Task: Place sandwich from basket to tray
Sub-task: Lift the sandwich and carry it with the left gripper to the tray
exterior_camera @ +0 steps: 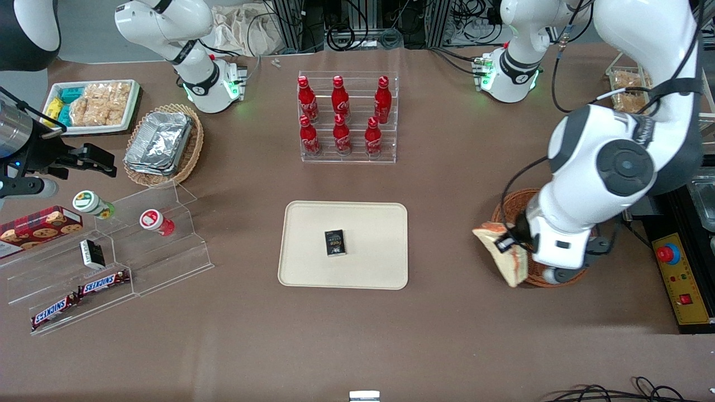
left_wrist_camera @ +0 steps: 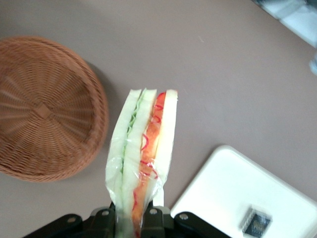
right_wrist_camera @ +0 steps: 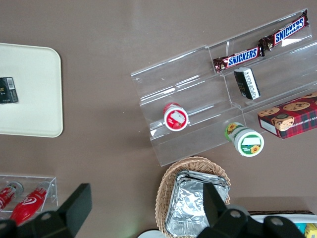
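Note:
The clear-wrapped sandwich (exterior_camera: pixel 505 251) (left_wrist_camera: pixel 143 148) hangs in the air, held by its narrow end in my gripper (exterior_camera: pixel 516 248) (left_wrist_camera: pixel 132 218), which is shut on it. It has cleared the rim of the reddish-brown wicker basket (exterior_camera: pixel 511 206) (left_wrist_camera: pixel 44 109), which now holds nothing, and hovers over the brown table between basket and tray. The cream tray (exterior_camera: pixel 313 240) (left_wrist_camera: pixel 223 188) (right_wrist_camera: pixel 29 94) lies at the table's middle with a small black packet (exterior_camera: pixel 335 243) (left_wrist_camera: pixel 256 221) on it.
An acrylic rack of red bottles (exterior_camera: pixel 346 114) stands farther from the front camera than the tray. Toward the parked arm's end are a tiered acrylic stand (exterior_camera: pixel 111 251) with snack bars, a tan basket of foil containers (exterior_camera: pixel 162 142) and a white snack tray (exterior_camera: pixel 95 106).

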Motion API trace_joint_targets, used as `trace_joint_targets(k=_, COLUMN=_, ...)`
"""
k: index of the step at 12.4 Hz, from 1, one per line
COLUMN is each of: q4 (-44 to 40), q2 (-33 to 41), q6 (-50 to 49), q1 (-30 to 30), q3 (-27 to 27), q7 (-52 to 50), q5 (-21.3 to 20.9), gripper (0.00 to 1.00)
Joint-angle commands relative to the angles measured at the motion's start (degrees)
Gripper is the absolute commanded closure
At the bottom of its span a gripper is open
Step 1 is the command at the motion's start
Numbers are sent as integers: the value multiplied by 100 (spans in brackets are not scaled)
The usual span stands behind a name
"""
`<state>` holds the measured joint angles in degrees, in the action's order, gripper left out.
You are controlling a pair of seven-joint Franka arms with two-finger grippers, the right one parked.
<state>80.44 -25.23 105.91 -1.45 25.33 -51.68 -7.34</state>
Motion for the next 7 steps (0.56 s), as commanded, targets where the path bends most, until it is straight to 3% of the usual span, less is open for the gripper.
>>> trace_joint_targets(k=1, q4=-895, q2=-971, q6=-80, q1=388, q3=428, q7=289, q5=-345, gripper=100)
trace_joint_targets(k=4, q4=-1732, q2=-2017, q6=7, q1=1251, q3=420, q7=342, q5=-1075, gripper=100)
trace_joint_targets(k=7, q4=-1769, q2=-2573, q6=543, q1=1604, q3=411, q7=570, q5=-1138, gripper=100)
